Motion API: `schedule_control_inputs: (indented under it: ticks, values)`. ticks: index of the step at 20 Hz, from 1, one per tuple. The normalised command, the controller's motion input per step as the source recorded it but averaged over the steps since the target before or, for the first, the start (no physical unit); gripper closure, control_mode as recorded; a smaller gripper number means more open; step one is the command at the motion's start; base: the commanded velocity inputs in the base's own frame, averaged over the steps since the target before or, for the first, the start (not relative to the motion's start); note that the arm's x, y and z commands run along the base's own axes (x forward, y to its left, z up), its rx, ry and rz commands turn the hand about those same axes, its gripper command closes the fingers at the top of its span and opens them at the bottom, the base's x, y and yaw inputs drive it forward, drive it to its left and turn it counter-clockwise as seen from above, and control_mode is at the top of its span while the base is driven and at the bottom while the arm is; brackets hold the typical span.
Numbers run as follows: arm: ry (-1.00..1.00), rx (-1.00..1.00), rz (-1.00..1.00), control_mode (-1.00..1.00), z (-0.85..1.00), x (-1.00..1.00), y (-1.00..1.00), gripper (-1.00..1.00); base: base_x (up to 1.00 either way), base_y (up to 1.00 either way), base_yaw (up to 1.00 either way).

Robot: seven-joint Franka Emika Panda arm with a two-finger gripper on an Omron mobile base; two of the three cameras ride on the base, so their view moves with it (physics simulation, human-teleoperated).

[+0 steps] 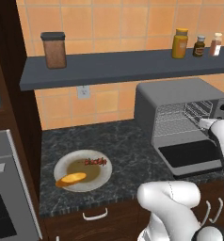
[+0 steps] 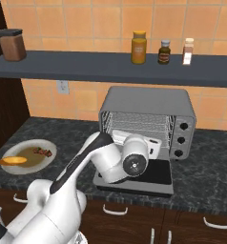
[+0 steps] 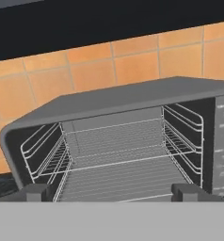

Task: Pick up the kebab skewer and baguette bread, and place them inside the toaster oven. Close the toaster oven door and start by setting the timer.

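Note:
The grey toaster oven stands on the dark counter with its glass door folded down flat in front. In the hand view its wire rack is bare. My gripper is open just in front of the oven mouth, with nothing between its fingertips, and it hovers above the lowered door. On a round plate to the oven's left lie the red-brown kebab skewer and the golden baguette, well away from the gripper.
A dark shelf above the counter carries a brown jar and three bottles. The three knobs run down the oven's right side. A steel wall oven borders the counter on the left.

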Motion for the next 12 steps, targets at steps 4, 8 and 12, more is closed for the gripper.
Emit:
schedule_control_inputs:
  ticks: [4, 8, 12]
  values:
    - [-0.17, -0.06, 0.01, -1.0, 0.0, 0.0, 0.09, -1.0, 0.0, 0.0, 0.0]
    - [-0.22, -0.18, 0.03, -1.0, 0.0, -0.08, 0.32, -1.0, 0.0, 0.0, 0.0]
    - [-0.02, -0.03, 0.0, -1.0, 0.14, -0.02, 0.16, -1.0, 0.0, 0.0, 0.0]
